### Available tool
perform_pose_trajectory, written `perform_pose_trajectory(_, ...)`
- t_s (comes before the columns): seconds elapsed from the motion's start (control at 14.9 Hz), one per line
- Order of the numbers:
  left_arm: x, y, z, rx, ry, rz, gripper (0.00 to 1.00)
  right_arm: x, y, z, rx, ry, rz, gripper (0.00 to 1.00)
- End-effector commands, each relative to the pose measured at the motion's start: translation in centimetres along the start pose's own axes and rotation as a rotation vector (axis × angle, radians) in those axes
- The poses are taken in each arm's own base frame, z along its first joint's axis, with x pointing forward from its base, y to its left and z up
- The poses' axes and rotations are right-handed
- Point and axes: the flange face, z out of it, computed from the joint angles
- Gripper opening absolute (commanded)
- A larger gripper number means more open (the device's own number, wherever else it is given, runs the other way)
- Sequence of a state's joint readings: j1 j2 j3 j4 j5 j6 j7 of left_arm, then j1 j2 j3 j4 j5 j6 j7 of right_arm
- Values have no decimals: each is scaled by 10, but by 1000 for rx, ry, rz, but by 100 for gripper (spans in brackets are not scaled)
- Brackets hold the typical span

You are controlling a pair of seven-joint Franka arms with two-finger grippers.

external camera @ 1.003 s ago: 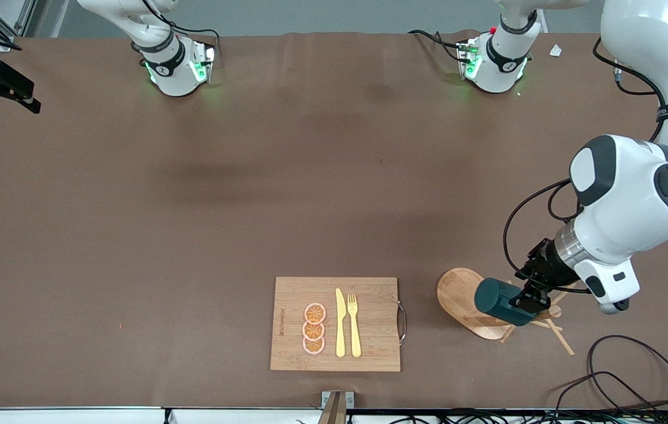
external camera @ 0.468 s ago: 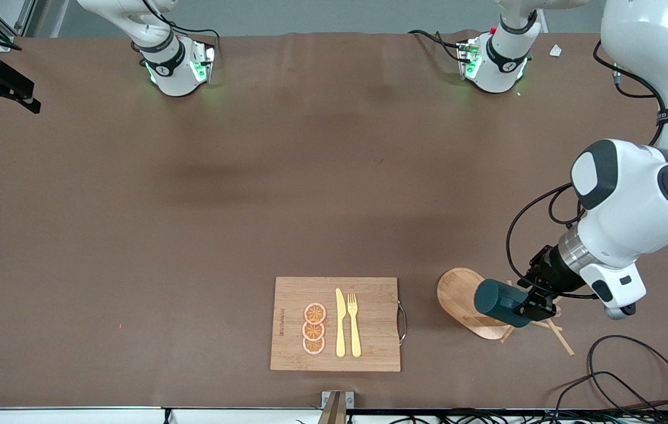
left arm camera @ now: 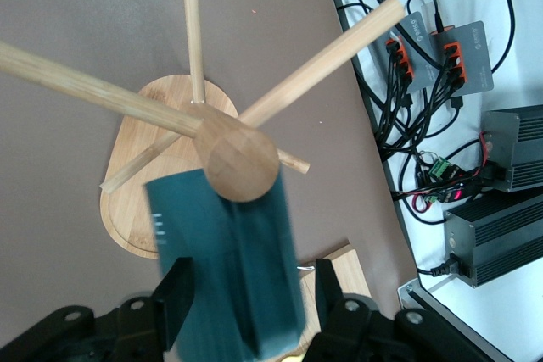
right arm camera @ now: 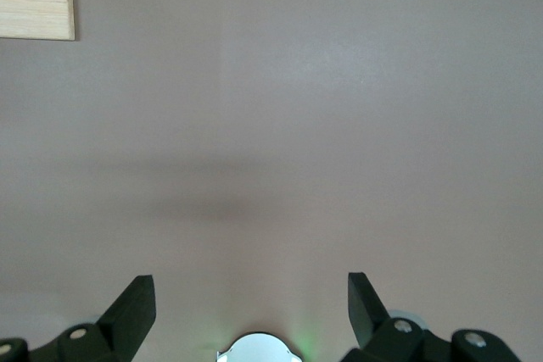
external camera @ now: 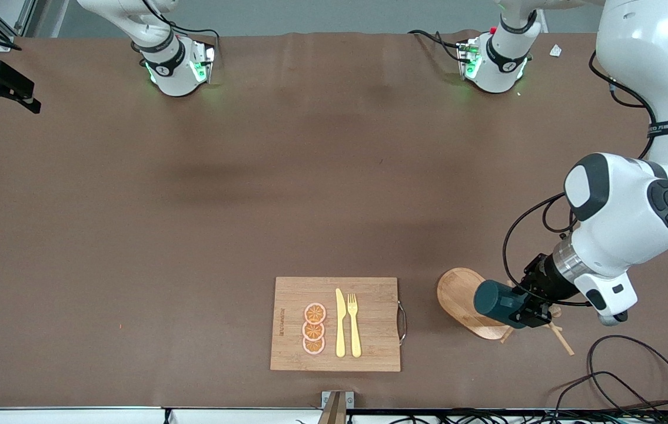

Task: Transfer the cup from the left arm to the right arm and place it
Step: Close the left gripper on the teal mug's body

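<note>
The dark teal cup (external camera: 498, 303) (left arm camera: 225, 277) lies sideways on a peg of the wooden mug rack (external camera: 457, 294) (left arm camera: 140, 125), near the left arm's end of the table. My left gripper (external camera: 521, 308) (left arm camera: 252, 281) is open and straddles the cup's body. One finger (left arm camera: 176, 294) touches the cup's side; the other finger (left arm camera: 327, 290) stands a small gap off it. The cup's handle and inside are hidden. My right gripper (right arm camera: 250, 290) is open and empty, high over bare table near its own base, and waits.
A wooden cutting board (external camera: 369, 347) (right arm camera: 34, 14) with three orange slices (external camera: 313, 328), a yellow knife (external camera: 340, 324) and fork (external camera: 354, 324) lies beside the rack, toward the right arm's end. Loose cables (external camera: 634, 377) trail near the front edge.
The left arm's elbow has shifted and the gripper has crept a little further along the cup. The cup stays on the rack. The right arm has not moved.
</note>
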State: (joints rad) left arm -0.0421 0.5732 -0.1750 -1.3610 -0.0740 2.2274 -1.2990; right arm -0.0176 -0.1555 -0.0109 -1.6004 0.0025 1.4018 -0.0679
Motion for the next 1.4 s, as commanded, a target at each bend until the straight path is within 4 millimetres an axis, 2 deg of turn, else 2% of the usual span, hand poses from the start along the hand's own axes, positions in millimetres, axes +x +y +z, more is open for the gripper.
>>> perform_pose_trajectory(0.0,2,5,-2,-16,-11,-16,41,-5,1,-3,-9,3,3,100)
perform_pose_trajectory(0.4,0,7,-11,-33,-33,-35,21,-4,3,-3,-8,7,11,100)
perform_pose_trajectory(0.74,0,7,-12,-33,-38,-34,2,0,1,3,-7,-10,5,100)
perform_pose_trajectory(1.07,-4,8,-14,-42,-67,-53,2,0,0,4,2,-10,2,100)
perform_pose_trajectory(1.2,-7,10,-23,-61,-95,-76,2,3,-1,7,2,-9,-2,100)
perform_pose_trajectory(1.34,-16,11,-23,-61,-111,-77,2,3,0,7,2,-10,-1,100)
